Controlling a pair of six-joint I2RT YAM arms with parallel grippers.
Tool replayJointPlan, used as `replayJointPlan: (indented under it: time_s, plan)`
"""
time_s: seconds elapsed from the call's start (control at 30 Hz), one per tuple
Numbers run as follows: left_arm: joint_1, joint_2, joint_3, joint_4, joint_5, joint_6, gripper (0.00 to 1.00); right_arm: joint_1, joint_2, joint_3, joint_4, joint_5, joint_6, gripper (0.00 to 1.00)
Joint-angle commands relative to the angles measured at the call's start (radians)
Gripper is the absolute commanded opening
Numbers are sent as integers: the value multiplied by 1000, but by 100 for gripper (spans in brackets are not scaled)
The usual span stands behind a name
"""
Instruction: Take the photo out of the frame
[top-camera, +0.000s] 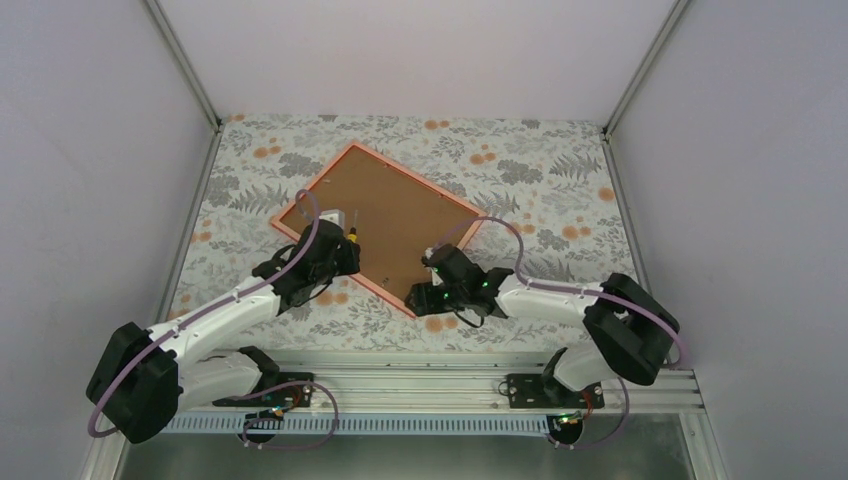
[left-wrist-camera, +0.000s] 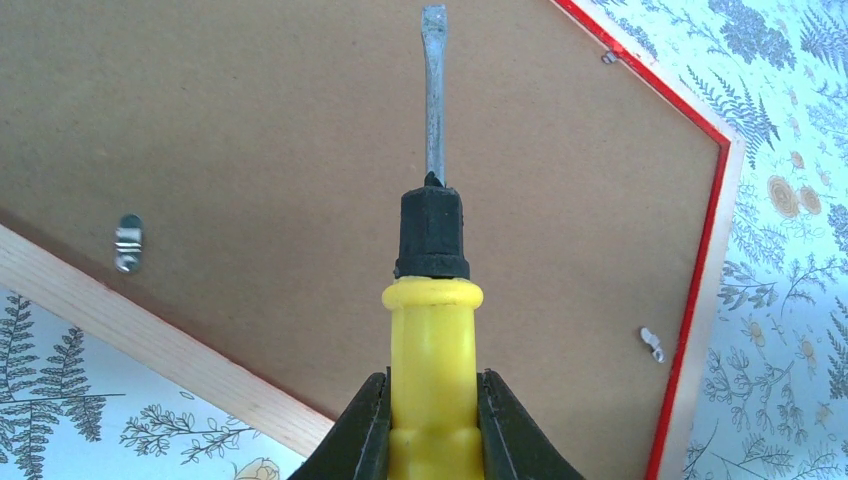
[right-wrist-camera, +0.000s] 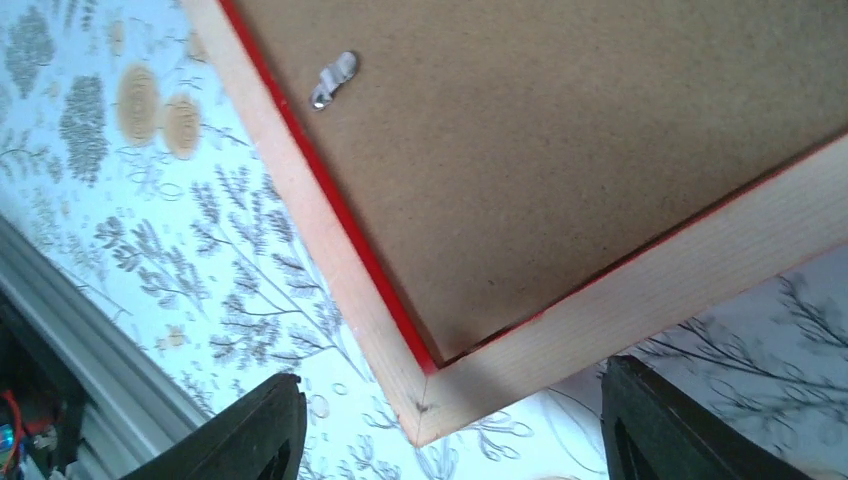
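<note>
The frame (top-camera: 385, 225) lies face down on the table (top-camera: 560, 170), stiff and probably light, so the left gripper (left-wrist-camera: 433, 425), clamped on a screwdriver (left-wrist-camera: 433, 120), should bend its small clips (left-wrist-camera: 128, 243) while the right gripper (right-wrist-camera: 455, 430), spread wide, steadies the near corner.

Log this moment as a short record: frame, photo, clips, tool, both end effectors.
frame: face down on the floral tablecloth, set diagonally, brown backing board facing up
photo: not visible
clips: small metal tabs near the backing's edges, seen in both wrist views
left end effector: shut on a yellow-handled screwdriver, flat blade pointing out over the backing
blade contact: cannot tell
right end effector: open, at the frame's near corner
</note>
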Motion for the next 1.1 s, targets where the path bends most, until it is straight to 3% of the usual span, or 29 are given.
replayJointPlan:
  time_s: [0.0, 0.2, 0.4, 0.53, 0.83, 1.07]
  plan:
    - [5, -33, -9, -9, -4, 19, 2, 18, 10, 58, 8, -27, -55, 66]
    - [5, -42, -6, -17, -10, 26, 2, -9, -43, 123, -109, 86, -194, 73]
    - [4, -46, -14, -18, -10, 32, 2, -219, -49, 233, -157, 91, -440, 71]
    - [5, -47, -9, -24, -22, 44, 2, -352, 27, 315, -155, 70, -584, 71]
    - [5, -9, 1, -15, -13, 65, 2, -534, 301, 507, -158, -51, -725, 71]
    - [5, 30, 20, -9, -19, 94, 2, -612, 488, 663, -182, -169, -802, 69]
